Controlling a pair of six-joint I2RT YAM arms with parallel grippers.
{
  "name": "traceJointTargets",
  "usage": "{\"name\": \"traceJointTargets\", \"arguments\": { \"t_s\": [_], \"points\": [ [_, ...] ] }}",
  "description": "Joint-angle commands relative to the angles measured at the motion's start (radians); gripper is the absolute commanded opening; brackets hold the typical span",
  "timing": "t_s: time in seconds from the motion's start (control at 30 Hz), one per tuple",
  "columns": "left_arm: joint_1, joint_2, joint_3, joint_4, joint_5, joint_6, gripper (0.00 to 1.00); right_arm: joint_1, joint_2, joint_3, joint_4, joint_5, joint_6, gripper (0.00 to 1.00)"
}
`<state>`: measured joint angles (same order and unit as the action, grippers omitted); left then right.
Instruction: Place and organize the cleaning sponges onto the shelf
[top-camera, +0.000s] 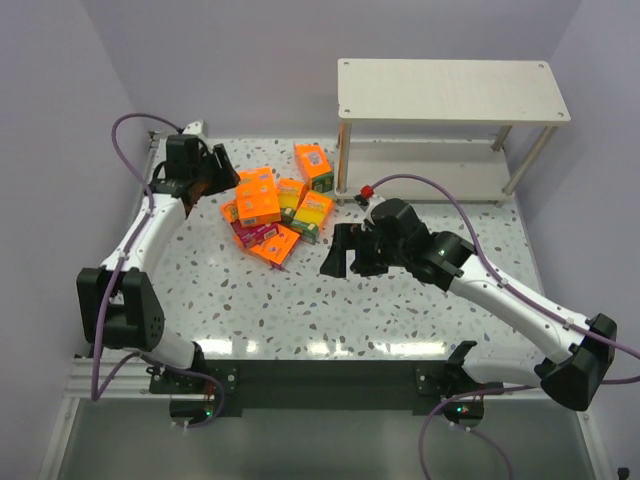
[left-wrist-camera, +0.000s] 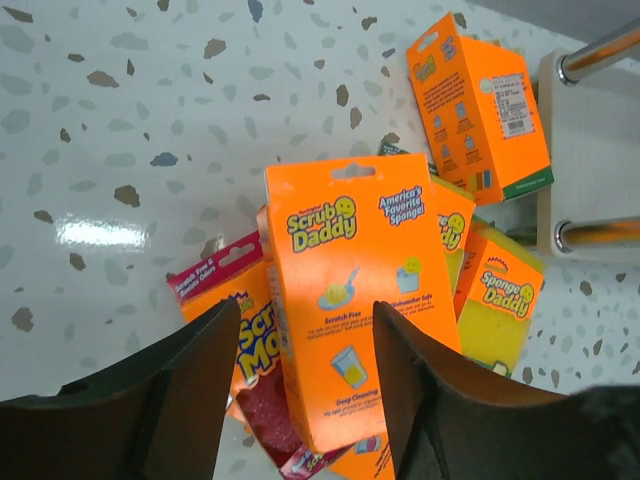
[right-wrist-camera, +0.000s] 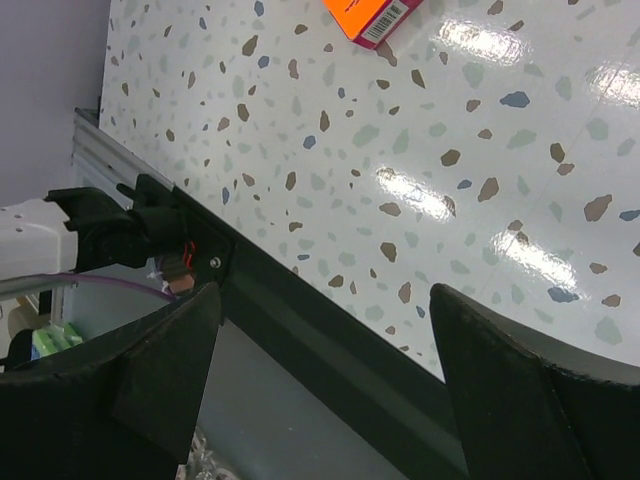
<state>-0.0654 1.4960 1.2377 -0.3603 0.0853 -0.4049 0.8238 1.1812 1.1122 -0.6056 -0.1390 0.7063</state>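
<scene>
Several orange sponge packs (top-camera: 272, 208) lie in a loose pile at the table's middle left; one (top-camera: 314, 166) stands nearer the shelf. The two-tier pale shelf (top-camera: 450, 90) stands at the back right, and both boards are bare. My left gripper (top-camera: 222, 180) is open just left of the pile. In the left wrist view my left gripper (left-wrist-camera: 305, 330) hovers over an orange Scrub Daddy pack (left-wrist-camera: 345, 290), which shows between the spread fingers. My right gripper (top-camera: 340, 252) is open and empty, right of the pile. In the right wrist view (right-wrist-camera: 320, 300) it points at bare table near the front edge.
A magenta-labelled pack (left-wrist-camera: 215, 275) and a yellow sponge pack (left-wrist-camera: 500, 310) lie beside the Scrub Daddy pack. Metal shelf legs (left-wrist-camera: 600, 235) stand close behind the pile. A small red item (top-camera: 366, 191) sits on my right gripper's cable. A pack's corner (right-wrist-camera: 372, 15) shows in the right wrist view.
</scene>
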Motion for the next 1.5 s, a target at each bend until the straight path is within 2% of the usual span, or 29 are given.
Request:
{"name": "traceJointTargets", "arguments": {
  "t_s": [0.0,0.03,0.23,0.4,0.53,0.7,0.83,0.87,1.03,1.3,1.47],
  "points": [
    [0.030,0.058,0.066,0.155,0.042,0.003,0.62,0.003,-0.034,0.005,0.017,0.029,-0.002,0.89],
    [0.038,0.073,0.071,0.168,0.050,0.003,0.68,0.005,-0.032,0.005,0.018,0.029,-0.004,0.89],
    [0.096,0.204,0.091,0.293,0.266,0.018,0.74,0.005,-0.028,0.011,0.006,0.015,-0.018,0.91],
    [0.142,0.317,0.091,0.446,0.520,-0.014,0.75,0.003,-0.018,0.021,-0.014,0.006,-0.025,0.91],
    [0.156,0.343,0.089,0.538,0.609,-0.057,0.74,0.003,-0.017,0.023,-0.029,0.007,-0.034,0.92],
    [0.165,0.408,0.137,0.523,0.723,-0.057,0.68,0.003,-0.015,0.009,-0.026,0.009,-0.034,0.92],
    [0.174,0.435,0.140,0.518,0.752,-0.057,0.55,0.003,-0.009,0.008,-0.026,0.006,-0.036,0.93],
    [0.179,0.438,0.140,0.514,0.752,-0.054,0.54,0.005,-0.009,0.008,-0.026,0.007,-0.036,0.93],
    [0.180,0.451,0.140,0.506,0.734,-0.043,0.54,0.005,-0.012,0.009,-0.028,0.009,-0.041,0.93],
    [0.182,0.440,0.135,0.538,0.705,-0.058,0.61,0.003,-0.023,-0.005,-0.034,0.013,-0.045,0.94],
    [0.180,0.458,0.169,0.497,0.702,-0.048,0.61,0.005,-0.014,-0.003,-0.030,0.009,-0.048,0.94]
  ]
}}
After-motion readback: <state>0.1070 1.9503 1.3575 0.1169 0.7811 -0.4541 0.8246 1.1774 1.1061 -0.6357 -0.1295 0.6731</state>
